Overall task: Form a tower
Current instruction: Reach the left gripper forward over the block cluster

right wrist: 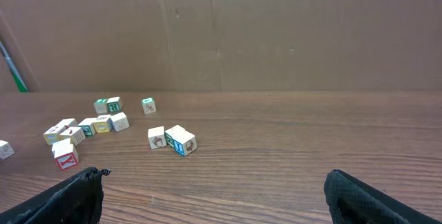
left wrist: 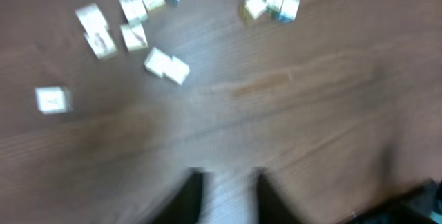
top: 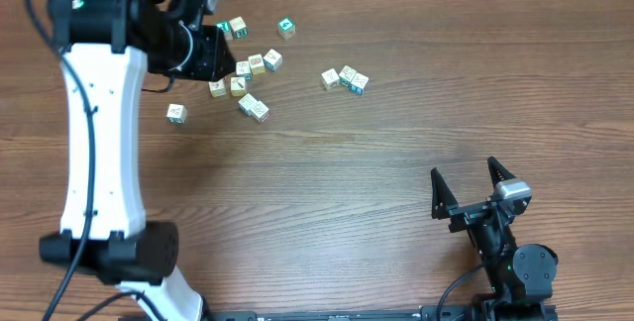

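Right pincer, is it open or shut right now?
Open. The right pincer has its fingers wide apart in both views, nothing between them.

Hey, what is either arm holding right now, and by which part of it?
Nothing is held. The left gripper is shut with nothing between its fingers, and the right gripper stands open and empty.

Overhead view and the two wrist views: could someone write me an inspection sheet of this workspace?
Surface: brown wood-grain table.
Job's things: over a dozen printed wooden cubes, lying loose at the far side; none seen stacked.
Clutter: nothing seen.
End effectors: left end effector nearly closed, empty, near the cubes; right end effector open, empty, away from them.
Cables: black cables along both arms.
Surroundings: cardboard wall behind the table.
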Robot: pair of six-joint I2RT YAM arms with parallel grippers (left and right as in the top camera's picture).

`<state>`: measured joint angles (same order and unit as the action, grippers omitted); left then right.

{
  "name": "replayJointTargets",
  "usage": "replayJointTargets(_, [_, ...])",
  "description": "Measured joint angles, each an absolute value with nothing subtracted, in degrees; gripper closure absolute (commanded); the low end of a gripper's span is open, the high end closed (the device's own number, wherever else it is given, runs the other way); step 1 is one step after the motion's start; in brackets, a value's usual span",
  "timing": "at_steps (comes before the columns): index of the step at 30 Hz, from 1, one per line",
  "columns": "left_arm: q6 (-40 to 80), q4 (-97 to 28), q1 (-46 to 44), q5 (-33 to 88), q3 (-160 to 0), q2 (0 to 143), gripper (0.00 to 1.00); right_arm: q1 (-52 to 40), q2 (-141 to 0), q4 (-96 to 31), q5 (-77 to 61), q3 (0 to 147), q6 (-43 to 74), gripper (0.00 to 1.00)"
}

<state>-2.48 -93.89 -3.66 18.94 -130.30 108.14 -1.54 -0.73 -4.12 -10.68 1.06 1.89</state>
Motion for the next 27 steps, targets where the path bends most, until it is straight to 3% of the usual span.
replayJointTargets(14, [1.7,-96.6,-3.7,24.3,-129.9,120.0,0.96,-1.5,-0.7,-4.1,-10.7,1.1,1.9,0.0])
replayJointTargets(27, [16.9,-93.3,-8.2,9.0,-129.7,122.2,0.96,-1.5,-0.7,-4.1,-10.7,1.1,1.9,0.0])
